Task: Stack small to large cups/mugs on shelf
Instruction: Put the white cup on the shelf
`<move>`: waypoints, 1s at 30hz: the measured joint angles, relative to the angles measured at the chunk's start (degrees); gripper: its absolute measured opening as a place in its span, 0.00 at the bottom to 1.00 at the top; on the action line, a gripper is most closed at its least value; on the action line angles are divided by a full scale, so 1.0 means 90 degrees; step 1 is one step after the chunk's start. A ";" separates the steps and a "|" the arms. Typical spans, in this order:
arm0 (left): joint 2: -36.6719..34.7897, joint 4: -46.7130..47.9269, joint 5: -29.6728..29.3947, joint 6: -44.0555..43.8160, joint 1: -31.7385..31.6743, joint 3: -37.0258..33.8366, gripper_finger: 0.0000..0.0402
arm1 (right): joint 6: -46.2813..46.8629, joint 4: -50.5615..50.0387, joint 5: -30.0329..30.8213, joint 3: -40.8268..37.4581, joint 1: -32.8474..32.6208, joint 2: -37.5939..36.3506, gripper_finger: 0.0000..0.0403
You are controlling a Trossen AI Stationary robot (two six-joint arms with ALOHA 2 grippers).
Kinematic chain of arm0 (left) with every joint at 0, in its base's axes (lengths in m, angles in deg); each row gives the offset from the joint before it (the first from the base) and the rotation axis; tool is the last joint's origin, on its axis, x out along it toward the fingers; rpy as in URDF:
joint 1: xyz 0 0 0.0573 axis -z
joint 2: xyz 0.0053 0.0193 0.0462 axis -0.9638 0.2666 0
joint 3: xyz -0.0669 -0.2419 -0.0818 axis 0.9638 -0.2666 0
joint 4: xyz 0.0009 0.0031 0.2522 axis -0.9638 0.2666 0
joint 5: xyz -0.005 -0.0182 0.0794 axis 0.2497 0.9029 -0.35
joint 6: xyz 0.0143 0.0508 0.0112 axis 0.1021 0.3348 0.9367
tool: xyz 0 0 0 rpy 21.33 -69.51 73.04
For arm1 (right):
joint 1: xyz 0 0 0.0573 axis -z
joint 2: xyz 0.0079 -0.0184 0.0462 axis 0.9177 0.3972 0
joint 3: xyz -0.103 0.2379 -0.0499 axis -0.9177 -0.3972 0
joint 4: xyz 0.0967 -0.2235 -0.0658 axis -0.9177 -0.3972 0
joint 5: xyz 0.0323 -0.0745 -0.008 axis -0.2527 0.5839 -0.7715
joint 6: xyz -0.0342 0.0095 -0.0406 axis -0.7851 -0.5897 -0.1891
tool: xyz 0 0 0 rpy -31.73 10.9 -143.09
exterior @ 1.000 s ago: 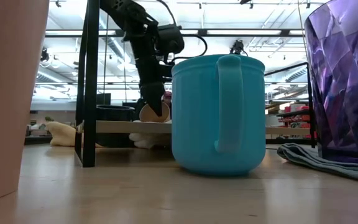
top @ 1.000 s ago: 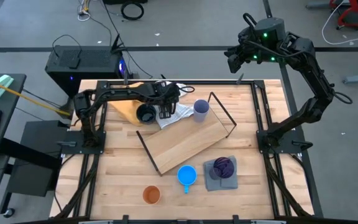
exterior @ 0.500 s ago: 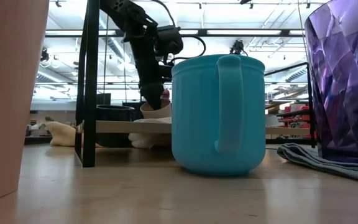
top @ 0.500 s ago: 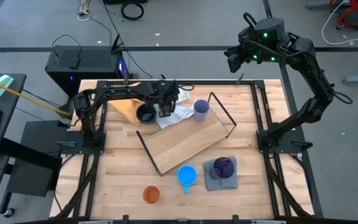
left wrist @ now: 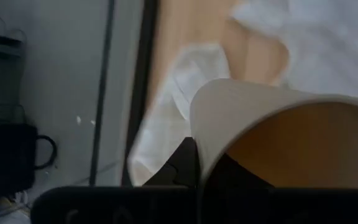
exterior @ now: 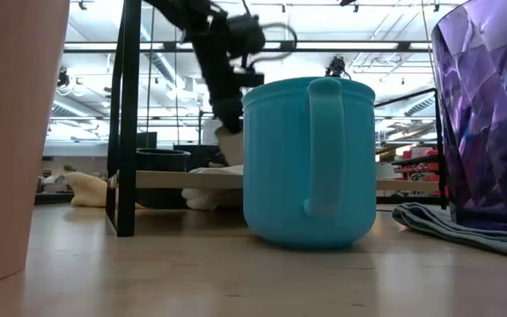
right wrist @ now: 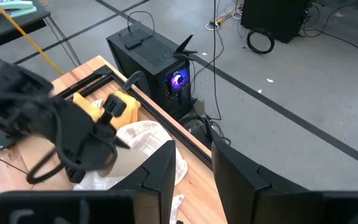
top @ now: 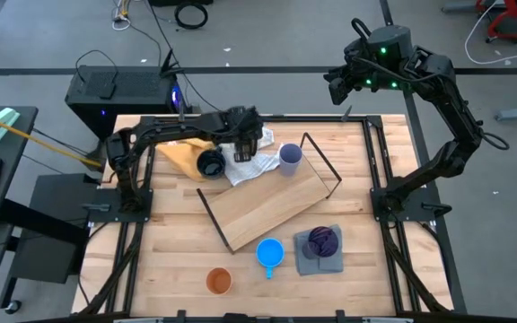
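While left claw (top: 243, 144) is clamped on the beige cup (left wrist: 284, 134), lifted over the white cloth (top: 251, 166) nr table's far edge, keep cup level & clear shelf (top: 267, 205) wire w/o snagging. Right claw (right wrist: 191, 177), fingers apart, waits high off table's far-right corner.

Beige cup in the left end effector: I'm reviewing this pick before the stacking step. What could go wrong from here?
1. The left end effector pinches only the wall at the rim of the beige cup, so the cup may swing or slip out.
2. The cup hangs above the white cloth; a drop could land it tilted on the folds.
3. The dark navy mug and lavender cup stand close by and could be knocked.
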 joint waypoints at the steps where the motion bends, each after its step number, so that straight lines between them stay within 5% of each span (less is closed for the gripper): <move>1: 0.0000 0.0119 -0.0003 0.0056 -0.0014 0.0207 0.02 | 0.0000 0.0000 0.0002 0.0000 0.0000 0.0000 0.28; 9: -0.0002 0.1761 -0.0179 0.0579 -0.0219 0.2130 0.02 | -0.0010 -0.0011 0.0002 0.0000 0.0000 0.0000 0.28; 14: -0.0007 0.3552 0.0816 0.0287 -0.0407 0.3561 0.02 | -0.0061 -0.0126 0.0002 0.0000 0.0000 0.0000 0.28; 18: -0.0008 0.4404 0.0955 -0.0465 -0.0449 0.4465 0.02 | -0.0121 -0.0244 0.0002 0.0000 0.0000 0.0000 0.28; 25: 0.0061 0.4509 0.1702 -0.2545 -0.0168 0.4749 0.02 | -0.0185 -0.0243 0.0002 -0.0002 0.0002 0.0000 0.28; 30: 0.0058 0.5033 0.1582 -0.3445 0.0668 0.4749 0.02 | -0.0216 -0.0349 0.0002 -0.0002 0.0002 0.0000 0.28</move>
